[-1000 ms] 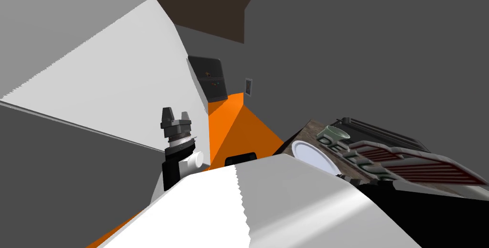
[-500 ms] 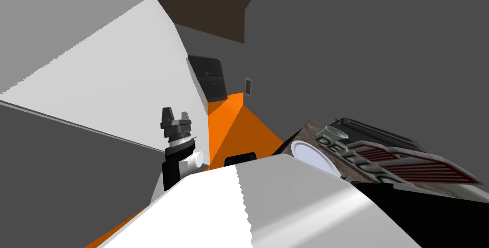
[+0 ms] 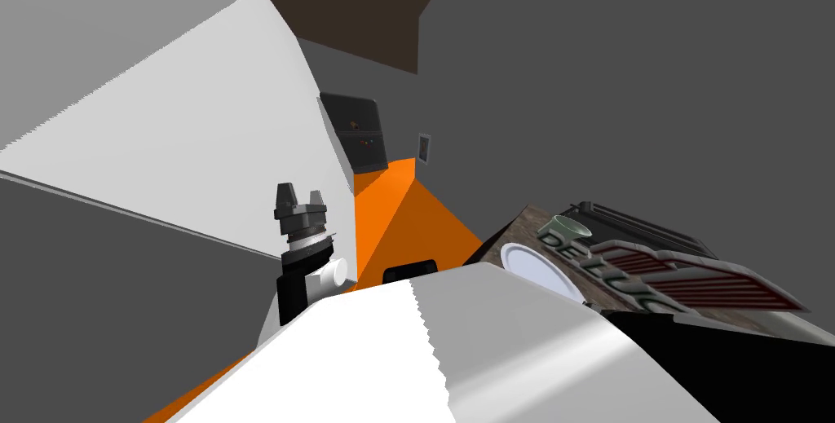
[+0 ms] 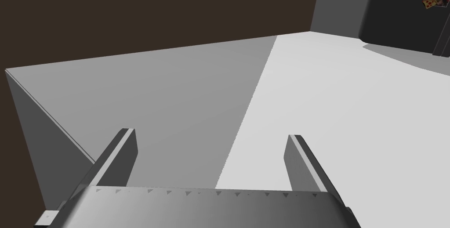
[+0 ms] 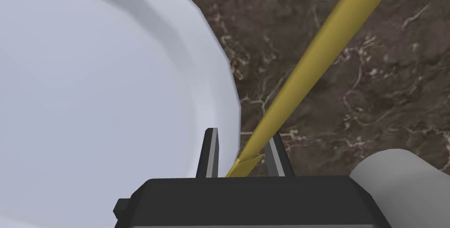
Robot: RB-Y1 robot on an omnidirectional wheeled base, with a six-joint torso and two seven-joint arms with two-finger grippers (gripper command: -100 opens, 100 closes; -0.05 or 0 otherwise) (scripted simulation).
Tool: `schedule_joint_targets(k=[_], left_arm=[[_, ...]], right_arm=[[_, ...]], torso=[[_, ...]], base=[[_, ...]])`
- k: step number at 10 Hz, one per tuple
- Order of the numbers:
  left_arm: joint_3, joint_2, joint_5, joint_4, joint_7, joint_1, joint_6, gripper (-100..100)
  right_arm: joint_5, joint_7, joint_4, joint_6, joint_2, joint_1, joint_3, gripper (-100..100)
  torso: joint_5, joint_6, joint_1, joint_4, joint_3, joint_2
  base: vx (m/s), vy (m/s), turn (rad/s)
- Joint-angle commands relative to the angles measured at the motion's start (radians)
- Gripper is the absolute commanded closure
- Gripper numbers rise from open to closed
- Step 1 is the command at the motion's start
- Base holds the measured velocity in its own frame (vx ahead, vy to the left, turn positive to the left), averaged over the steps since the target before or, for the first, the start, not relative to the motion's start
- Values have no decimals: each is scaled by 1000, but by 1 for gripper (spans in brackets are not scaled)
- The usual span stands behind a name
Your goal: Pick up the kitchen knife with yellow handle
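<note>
Marble counter (image 5: pixel 364 80), yellow handle (image 5: pixel 310 67) pinched, head view almost unchanged

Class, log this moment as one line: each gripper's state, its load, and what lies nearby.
right gripper: shut on knife | knife: yellow handle, beside plate | left gripper: open, empty

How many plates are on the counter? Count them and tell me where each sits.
1. The white plate lies on the dark marbled counter, beside the right gripper, shut on the yellow-handled knife. More may be hidden.
</note>
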Motion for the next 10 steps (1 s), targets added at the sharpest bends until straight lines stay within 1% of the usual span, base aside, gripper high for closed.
schedule_joint_targets(k=[1, 3, 4, 8, 9, 10], left_arm=[[0, 0, 0, 0, 0, 0, 0, 0], [0, 0, 0, 0, 0, 0, 0, 0], [0, 0, 0, 0, 0, 0, 0, 0], [0, 0, 0, 0, 0, 0, 0, 0], [0, 0, 0, 0, 0, 0, 0, 0], [0, 0, 0, 0, 0, 0, 0, 0]], right_arm=[[-2, -2, -15, -7, -1, 15, -30, 100], [-6, 2, -25, -23, 2, 41, -68, 100], [-11, 5, -34, -39, 4, 67, -106, 100], [-21, 12, -53, -72, 9, 119, -181, 100], [-19, 10, -48, -66, 7, 109, -165, 100], [-19, 9, -49, -67, 7, 110, -167, 0]], torso=[[0, 0, 0, 0, 0, 0], [0, -1, 1, 0, 0, -1], [0, -1, 1, 1, 0, -1], [-1, -1, 0, 2, 2, 1], [-1, -1, 0, 2, 2, 2], [-1, -1, -1, 3, 2, 2]], base=[[1, 8, 1], [7, 13, -1], [4, 14, -22], [0, 9, -15], [0, 0, 0], [0, 0, 0]])
